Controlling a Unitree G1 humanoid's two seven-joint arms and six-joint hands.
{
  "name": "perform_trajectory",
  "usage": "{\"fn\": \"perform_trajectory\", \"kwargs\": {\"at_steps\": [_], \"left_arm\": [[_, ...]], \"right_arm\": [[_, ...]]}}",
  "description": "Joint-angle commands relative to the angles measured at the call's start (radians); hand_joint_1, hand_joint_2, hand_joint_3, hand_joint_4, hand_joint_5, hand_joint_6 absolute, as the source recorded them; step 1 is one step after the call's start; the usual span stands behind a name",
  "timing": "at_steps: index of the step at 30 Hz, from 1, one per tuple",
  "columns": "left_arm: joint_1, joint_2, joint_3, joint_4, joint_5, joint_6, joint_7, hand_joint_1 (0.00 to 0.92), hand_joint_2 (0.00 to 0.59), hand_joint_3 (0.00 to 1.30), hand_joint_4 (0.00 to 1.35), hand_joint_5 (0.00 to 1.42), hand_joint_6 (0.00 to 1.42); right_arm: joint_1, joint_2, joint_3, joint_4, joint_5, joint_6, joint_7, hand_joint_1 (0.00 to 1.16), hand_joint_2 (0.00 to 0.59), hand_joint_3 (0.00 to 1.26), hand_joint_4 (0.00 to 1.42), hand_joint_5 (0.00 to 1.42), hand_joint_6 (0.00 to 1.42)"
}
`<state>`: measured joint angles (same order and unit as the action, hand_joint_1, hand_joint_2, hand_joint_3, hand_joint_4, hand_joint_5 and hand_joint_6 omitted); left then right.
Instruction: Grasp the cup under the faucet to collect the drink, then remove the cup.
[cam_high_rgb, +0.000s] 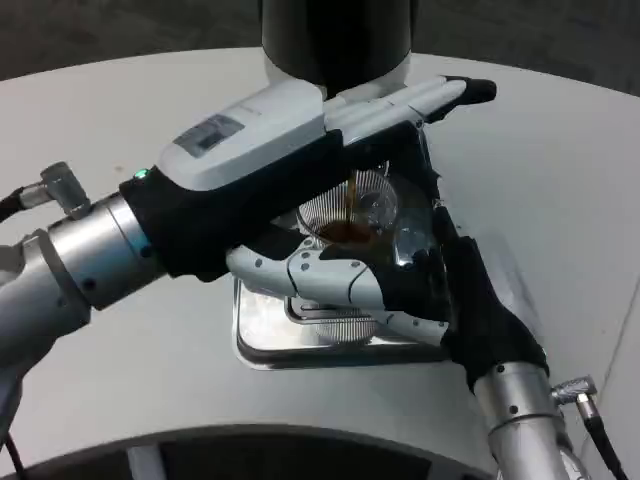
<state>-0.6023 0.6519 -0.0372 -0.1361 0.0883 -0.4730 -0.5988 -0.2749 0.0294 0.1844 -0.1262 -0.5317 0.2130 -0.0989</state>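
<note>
A clear ribbed cup (372, 200) stands on the metal drip tray (258, 345) under the dark dispenser (335, 40). A thin brown stream (349, 200) falls into it, and brown drink pools in its bottom. My right hand (410, 295) is open beside the cup, on the near and right side. My left hand (290, 130) reaches over the cup, its fingers (440, 95) stretched straight against the dispenser's front. The left forearm hides the faucet and part of the cup.
The dispenser and tray sit mid-table on the round white table (560, 170), with bare surface to the left and right. The table's near edge (300, 435) curves just in front of the tray.
</note>
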Motion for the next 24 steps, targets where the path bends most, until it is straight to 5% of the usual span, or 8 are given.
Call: {"fn": "perform_trajectory", "kwargs": {"at_steps": [1, 24], "left_arm": [[0.021, 0.017, -0.002, 0.0, 0.0, 0.005, -0.018, 0.0, 0.133, 0.04, 0.0, 0.09, 0.04], [0.025, 0.032, 0.002, 0.026, -0.006, -0.003, -0.021, 0.0, 0.132, 0.04, 0.0, 0.08, 0.04]], "right_arm": [[-0.013, 0.008, 0.011, 0.035, 0.025, -0.036, -0.029, 0.72, 0.181, 0.0, 0.0, 0.0, 0.0], [-0.134, 0.025, 0.016, 0.256, 0.093, -0.132, -0.12, 0.71, 0.187, 0.0, 0.0, 0.0, 0.0]]}}
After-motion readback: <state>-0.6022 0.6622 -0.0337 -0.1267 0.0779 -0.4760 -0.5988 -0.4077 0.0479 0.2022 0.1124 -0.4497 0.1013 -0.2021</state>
